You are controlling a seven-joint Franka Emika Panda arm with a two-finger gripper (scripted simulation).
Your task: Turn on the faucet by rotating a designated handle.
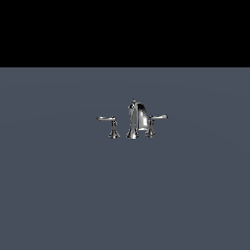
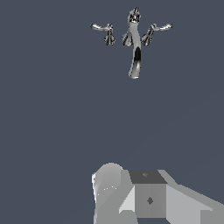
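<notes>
The faucet (image 1: 136,119) is a small chrome set on the flat grey-blue surface, with an arched spout between two lever posts. The handle (image 1: 110,120) is the thin lever on the post at the exterior view's left, set farther from the spout than the other lever (image 1: 157,118). The wrist view looks at the faucet (image 2: 134,48) and the handle (image 2: 104,29) from a distance. Only grey blocky parts of my gripper (image 2: 144,194) show there, well short of the faucet and touching nothing. Its fingertips are hidden. The arm does not appear in the exterior view.
A plain grey-blue floor (image 1: 73,195) stretches all around the faucet. Beyond its far edge the exterior view is black.
</notes>
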